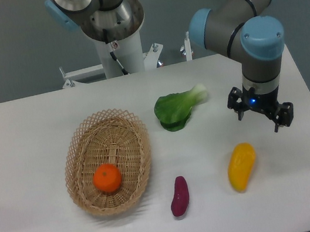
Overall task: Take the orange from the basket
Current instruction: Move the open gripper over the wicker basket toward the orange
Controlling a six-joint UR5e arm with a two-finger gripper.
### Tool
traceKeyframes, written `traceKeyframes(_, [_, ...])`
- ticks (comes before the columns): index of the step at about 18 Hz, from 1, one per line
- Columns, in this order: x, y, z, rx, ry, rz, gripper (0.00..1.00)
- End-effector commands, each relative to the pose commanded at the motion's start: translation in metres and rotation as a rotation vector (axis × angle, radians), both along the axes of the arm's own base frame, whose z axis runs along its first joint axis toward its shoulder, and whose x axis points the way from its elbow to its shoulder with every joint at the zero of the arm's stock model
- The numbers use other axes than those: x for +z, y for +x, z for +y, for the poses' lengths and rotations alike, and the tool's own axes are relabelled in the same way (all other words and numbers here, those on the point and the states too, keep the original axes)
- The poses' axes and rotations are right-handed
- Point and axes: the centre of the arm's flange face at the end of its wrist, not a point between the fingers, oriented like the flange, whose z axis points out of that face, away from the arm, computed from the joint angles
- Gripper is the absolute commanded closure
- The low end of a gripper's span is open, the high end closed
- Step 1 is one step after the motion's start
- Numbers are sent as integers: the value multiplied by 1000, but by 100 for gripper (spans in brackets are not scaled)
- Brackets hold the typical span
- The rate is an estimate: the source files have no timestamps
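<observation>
Camera view shows you the orange sitting low inside the basket on the left part of the white table, a bit toward the near end, and nothing covers it. Your gripper hangs over the right side of the table, well apart from the basket, just beyond the yellow fruit; its fingers look small and dark, spread apart with nothing between them. You also see a green leafy vegetable near the middle and a purple vegetable close to the basket, and the arm's upper part is cut off at the top edge.
</observation>
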Motion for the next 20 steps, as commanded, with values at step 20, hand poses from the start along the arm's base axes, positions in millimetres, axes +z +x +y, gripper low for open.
traceKeyframes(20, [-11,85,60,190,65,-81,0])
